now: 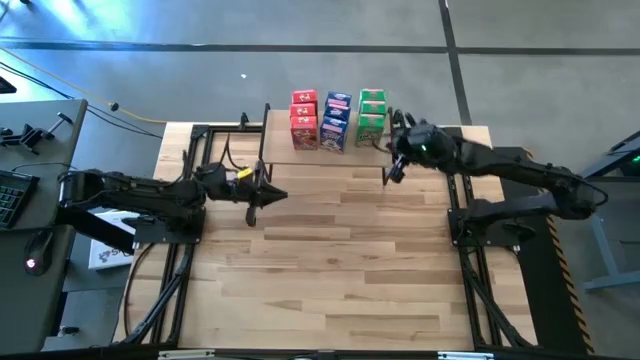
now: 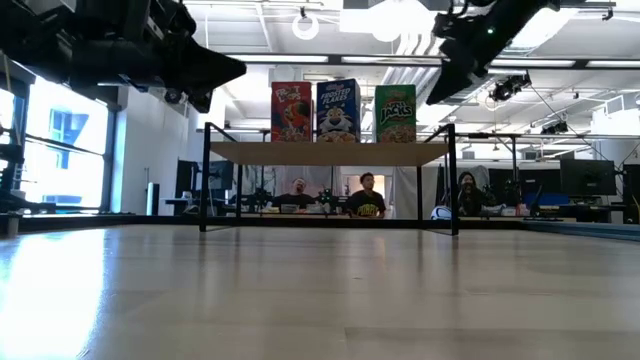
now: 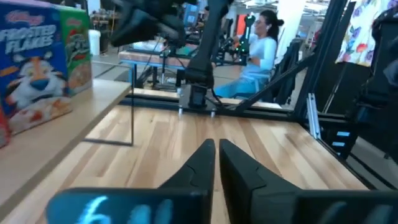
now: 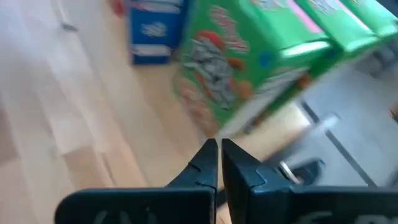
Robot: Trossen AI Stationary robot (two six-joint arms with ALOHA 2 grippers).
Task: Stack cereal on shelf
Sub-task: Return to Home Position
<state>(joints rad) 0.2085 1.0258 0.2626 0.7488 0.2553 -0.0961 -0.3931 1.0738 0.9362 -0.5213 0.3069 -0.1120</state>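
bright ceiling lights glare, and the tabletop shines palely.

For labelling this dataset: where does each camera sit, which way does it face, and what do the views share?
High view: above the table, looking straight down; both arms show, left gripper and right gripper.
Low view: at table-top height, facing the shelf and the room behind; both arms enter from above.
Left wrist view: on the left arm, looking across toward the right arm; own shut fingers show.
Right wrist view: on the right arm, facing the green cereal boxes; own shut fingers show.
Shared: all four show those boxes.
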